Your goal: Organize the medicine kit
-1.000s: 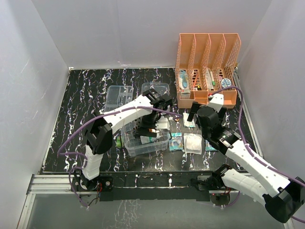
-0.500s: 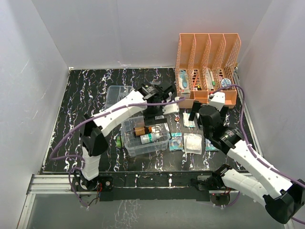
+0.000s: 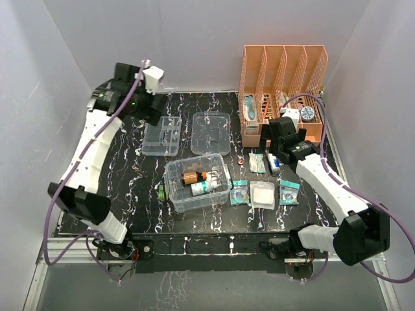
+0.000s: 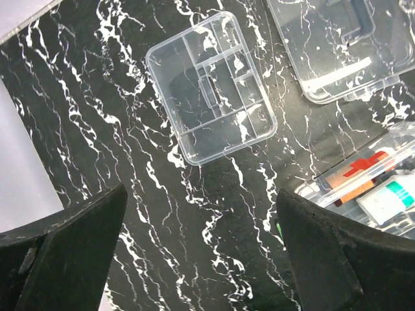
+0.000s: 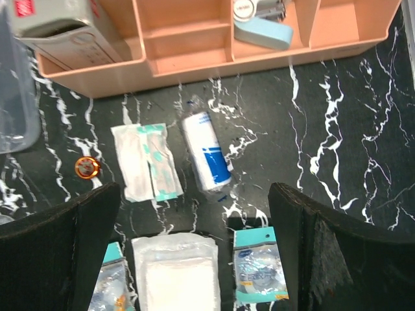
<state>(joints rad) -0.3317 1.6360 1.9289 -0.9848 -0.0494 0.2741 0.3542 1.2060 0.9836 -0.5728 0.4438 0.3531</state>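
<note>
Gaping empty, left fingers (image 4: 58, 259) and right fingers (image 5: 45, 253); boxed bottle (image 4: 356, 181) shows red cross.

Left arm withdrawn.
Left gripper (image 4: 201, 194) rose from the deep clear rectangular plastic box (image 3: 174, 188) to the far-left corner; right gripper (image 5: 194, 194) moved toward the orange perforated rack (image 3: 285, 65).

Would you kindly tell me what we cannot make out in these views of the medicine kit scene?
- Bottles in the deep box: labels too small in the top view, cut by the right edge in the left wrist view.
- Green item beside the box: top view, mostly hidden by its wall.
- Orange rack contents: top view, screened by its dividers.
- Lid: left wrist view, cut by the top edge.
</note>
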